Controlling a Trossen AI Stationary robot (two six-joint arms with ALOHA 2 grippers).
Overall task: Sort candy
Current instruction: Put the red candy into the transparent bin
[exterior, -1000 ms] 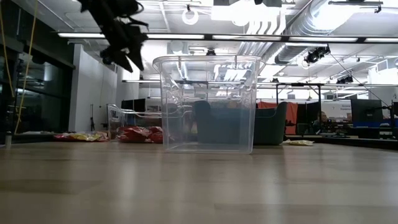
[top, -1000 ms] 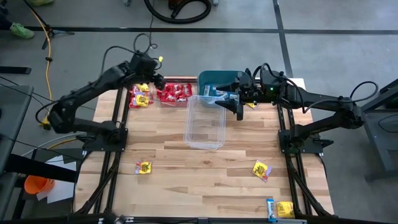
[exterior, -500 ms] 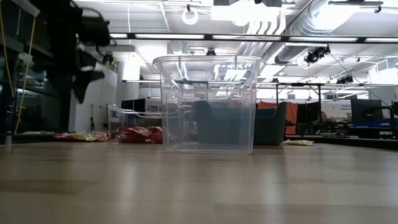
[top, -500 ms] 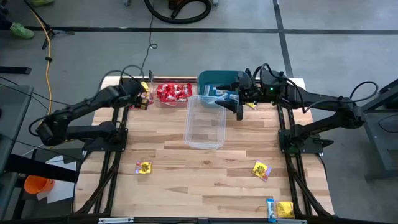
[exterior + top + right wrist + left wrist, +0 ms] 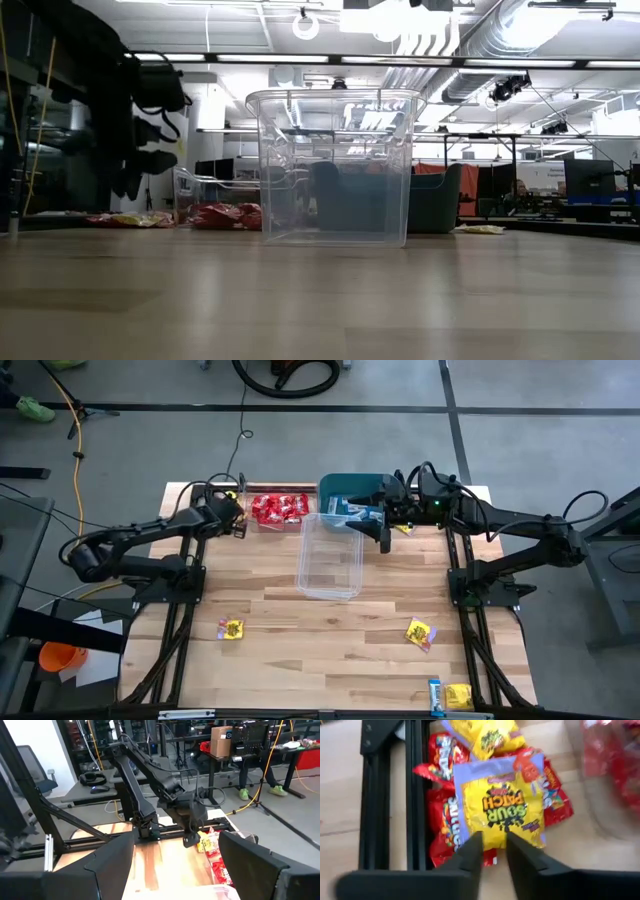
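Observation:
Red and yellow candy packets lie in a pile (image 5: 445, 785) at the table's far left. My left gripper (image 5: 494, 851) is low over the pile, its fingers drawing close on a yellow Sour Patch packet (image 5: 502, 807) that lies on top. From above, the same gripper (image 5: 238, 523) stands beside a clear tub of red candy (image 5: 278, 510). My right gripper (image 5: 175, 870) hangs open and empty above the table by the teal bin (image 5: 352, 490). My left gripper is closing on the yellow packet's edge (image 5: 495, 842) with its two fingers. They come slanting down from above. The rest of the packet lies flat on the red packets beneath it.
A tall empty clear tub (image 5: 330, 555) stands mid-table. Loose yellow packets lie at near left (image 5: 231, 628), near right (image 5: 419, 632) and the near right corner (image 5: 458, 696), beside a light blue one (image 5: 436, 690). A black frame rail (image 5: 415, 795) runs beside the pile.
My left gripper has come down from high above the table's far left onto the candy pile, tipping to point more steeply downward and rolling as it sank.

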